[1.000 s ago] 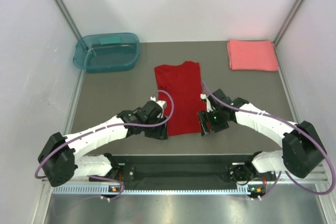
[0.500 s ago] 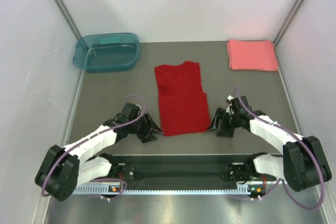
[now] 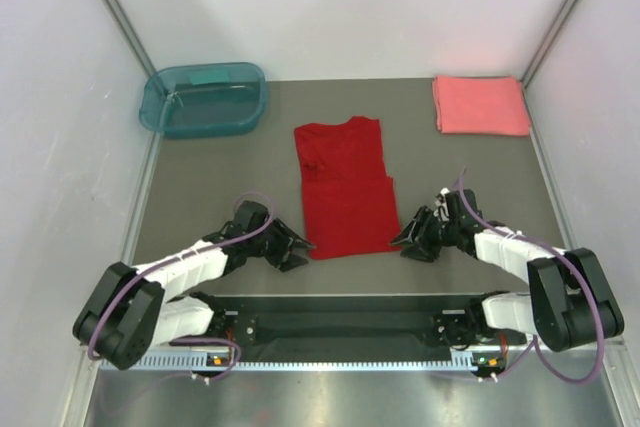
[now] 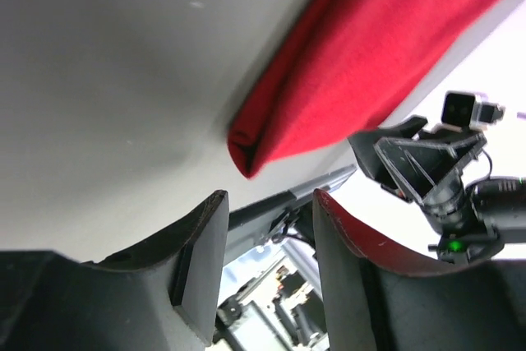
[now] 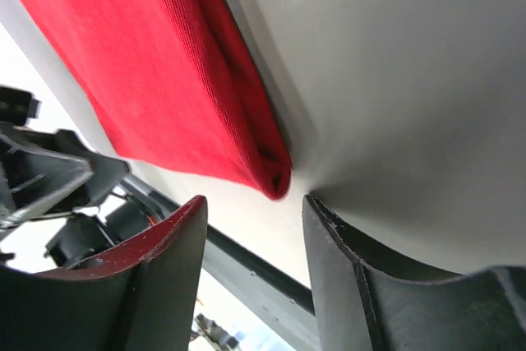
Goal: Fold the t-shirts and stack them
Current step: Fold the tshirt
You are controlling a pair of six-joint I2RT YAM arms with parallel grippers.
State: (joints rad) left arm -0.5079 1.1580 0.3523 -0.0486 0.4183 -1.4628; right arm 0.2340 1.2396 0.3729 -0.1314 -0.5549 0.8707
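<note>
A deep red t-shirt (image 3: 345, 187) lies flat in the middle of the table, sleeves folded in to a long strip. Its near left corner (image 4: 251, 154) shows just beyond my left gripper (image 4: 267, 207), which is open and empty. My left gripper (image 3: 300, 247) sits low at that corner. My right gripper (image 3: 403, 239) is low at the near right corner (image 5: 275, 174), open and empty (image 5: 255, 211), a short way from the cloth. A coral-pink t-shirt (image 3: 480, 105) rests folded at the far right.
A teal plastic tub (image 3: 203, 99) stands at the far left of the table. White walls close in both sides and the back. The metal rail with the arm bases (image 3: 340, 332) runs along the near edge.
Both grippers have come down low at the red shirt's near corners. The right jaws have narrowed. The shirt's lower right edge now lies a little wider.
</note>
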